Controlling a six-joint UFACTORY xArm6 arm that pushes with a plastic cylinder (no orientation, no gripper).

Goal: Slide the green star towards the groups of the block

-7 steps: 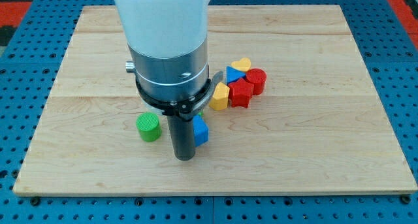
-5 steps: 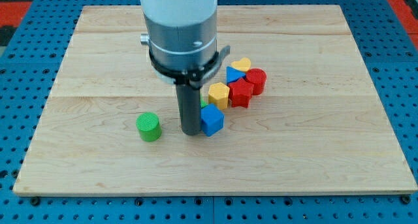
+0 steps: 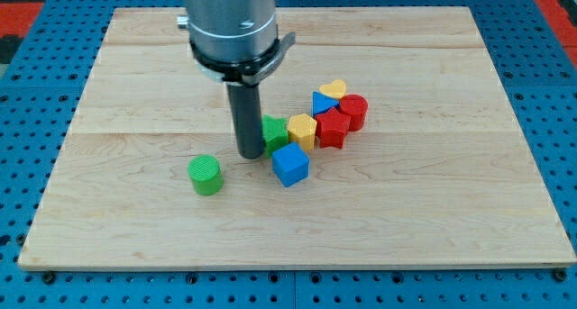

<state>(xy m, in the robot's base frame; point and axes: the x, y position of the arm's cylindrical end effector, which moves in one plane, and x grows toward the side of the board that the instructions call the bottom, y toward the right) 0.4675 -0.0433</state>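
Note:
The green star (image 3: 275, 131) lies near the board's middle, touching the yellow block (image 3: 303, 130) at the left end of a cluster. The cluster also holds a red star (image 3: 333, 127), a red cylinder (image 3: 353, 111), a blue triangle (image 3: 323, 103) and a yellow heart (image 3: 335, 89). My tip (image 3: 250, 153) stands right against the green star's left side. A blue cube (image 3: 290, 165) sits just below the star and to the right of my tip. A green cylinder (image 3: 206, 175) lies alone to the lower left.
The wooden board (image 3: 135, 75) rests on a blue pegboard table (image 3: 27, 93). The arm's large body rises from the rod toward the view's top.
My tip has moved up the view, away from the blue cube's left side, to the green star's left side. The star, hidden behind the rod before, now shows beside the yellow block.

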